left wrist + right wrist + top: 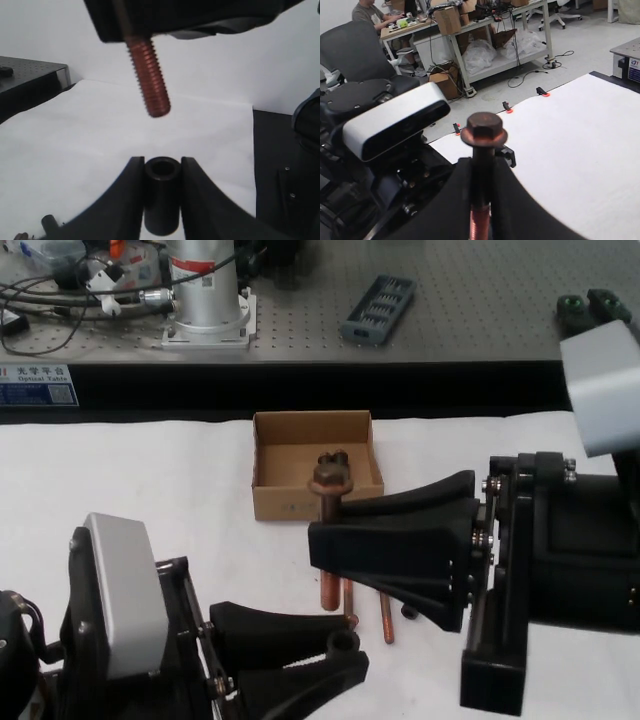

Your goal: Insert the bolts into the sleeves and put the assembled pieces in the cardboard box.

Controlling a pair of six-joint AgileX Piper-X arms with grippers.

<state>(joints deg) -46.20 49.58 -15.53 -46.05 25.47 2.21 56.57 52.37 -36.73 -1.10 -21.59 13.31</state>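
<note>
My right gripper is shut on a copper bolt, held upright with its hex head on top. Its threaded end hangs a little above a black sleeve and slightly off to one side of the sleeve's bore. My left gripper is shut on that sleeve, which stands upright with its hole facing up. Behind both stands the cardboard box, open on top, with two dark pieces lying inside.
Two loose copper bolts and a small black sleeve lie on the white cloth under the right gripper. A metal bench with a post base and a blue case stands behind.
</note>
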